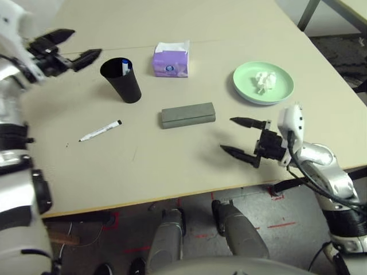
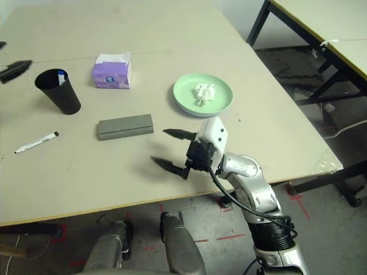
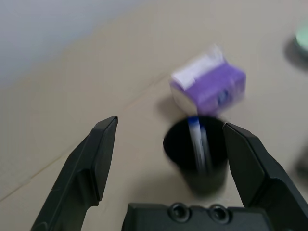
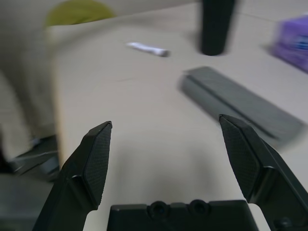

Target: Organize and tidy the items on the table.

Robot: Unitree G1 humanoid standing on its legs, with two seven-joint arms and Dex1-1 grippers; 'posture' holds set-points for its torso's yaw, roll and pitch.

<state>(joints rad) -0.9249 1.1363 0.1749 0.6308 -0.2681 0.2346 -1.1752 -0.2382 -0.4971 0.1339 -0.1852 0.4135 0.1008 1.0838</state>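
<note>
The black cup stands at the left on the table, with the blue-capped marker upright inside it. My left gripper hovers open just left of the cup, holding nothing. The black-capped marker lies in front of the cup. The grey glasses case lies shut in the middle, the purple tissue box behind it. At the right, the green plate holds the crumpled tissue. My right gripper is open and empty, right of the case. The sunglasses are out of view.
A thin seam crosses the tabletop behind the tissue box. The table's front edge runs under my right arm. A dark-legged table stands at the far right, across a gap of floor.
</note>
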